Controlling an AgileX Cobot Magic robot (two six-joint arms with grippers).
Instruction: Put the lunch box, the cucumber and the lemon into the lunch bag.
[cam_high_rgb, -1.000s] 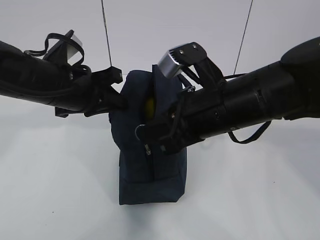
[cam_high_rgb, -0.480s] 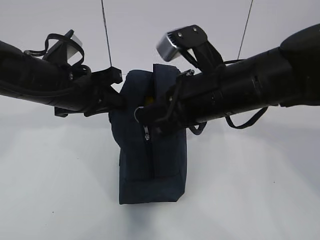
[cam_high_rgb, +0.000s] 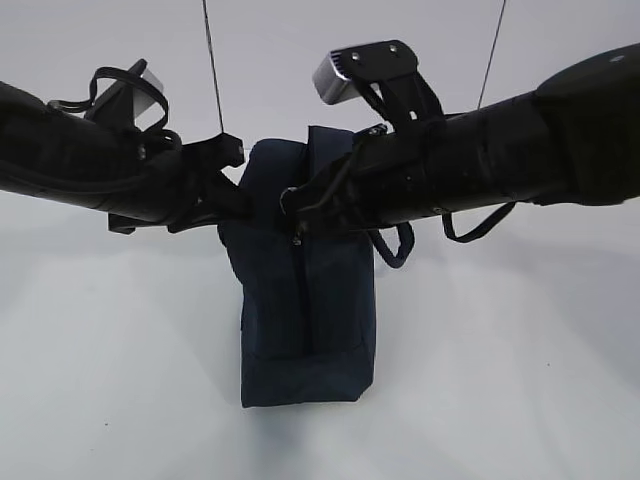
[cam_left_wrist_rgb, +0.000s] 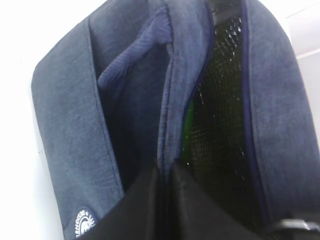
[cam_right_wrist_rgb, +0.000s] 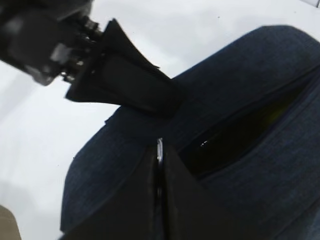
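The right gripper (cam_right_wrist_rgb: 159, 165) has its jaws pressed together on a thin silver ring pull (cam_right_wrist_rgb: 159, 148) at the end of the zipper opening of the lunch bag (cam_high_rgb: 305, 300). From that pinch the still-open slit (cam_right_wrist_rgb: 240, 131) runs away up and to the right across the bag's top, so the slit's long axis leads straight off from the fingertips, and closing it looks to turn on drawing the pull along that line. In the exterior view this gripper (cam_high_rgb: 292, 205) sits at the bag's top front edge, where the closed zipper seam (cam_high_rgb: 299, 290) runs down the near face below it.

The left gripper (cam_left_wrist_rgb: 162, 175) is clamped on the bag's fabric edge beside the opening, on the far left side of the bag as the exterior view shows it, so it seems to serve as the anchor while the right arm, the one already on the pull, does the travelling.

Inside the bag, through the gap, a strip of green (cam_left_wrist_rgb: 188, 127) shows against black mesh lining; whether it is the cucumber or the lunch box lid I cannot tell. A dull yellowish patch (cam_right_wrist_rgb: 277, 112) in the slit may be the lemon
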